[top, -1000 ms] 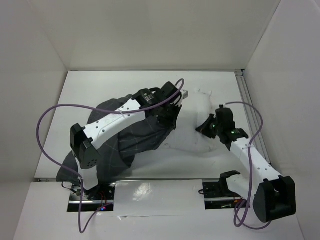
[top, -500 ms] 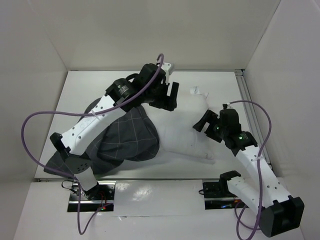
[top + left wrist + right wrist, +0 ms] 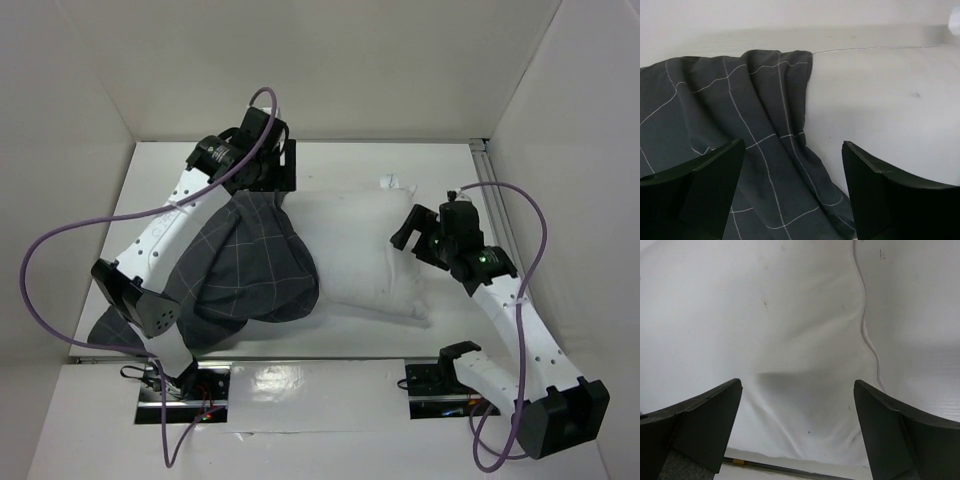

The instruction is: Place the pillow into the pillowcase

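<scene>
The white pillow point(image 3: 365, 250) lies across the middle of the table, its left end tucked inside the dark grey checked pillowcase point(image 3: 250, 270). The rest of the pillowcase trails limp toward the near left corner. My left gripper point(image 3: 283, 178) hovers open over the far edge of the pillowcase mouth. In the left wrist view the pillowcase point(image 3: 730, 125) and the pillow point(image 3: 880, 100) lie below the left gripper point(image 3: 792, 145), with nothing between its fingers. My right gripper point(image 3: 408, 228) is open just above the pillow's right end. The right wrist view shows the pillow and some of the table beside it under the empty right gripper point(image 3: 797, 383).
White walls close in the table on the far, left and right sides. A metal rail point(image 3: 492, 195) runs along the right edge. Purple cables point(image 3: 60, 240) loop off both arms. The left arm's links lie over the pillowcase near the left base.
Both grippers have opened and let go. The left arm swung up and left off the pillowcase toward the far edge. The right gripper lifted slightly, and the pillow has settled flat.
</scene>
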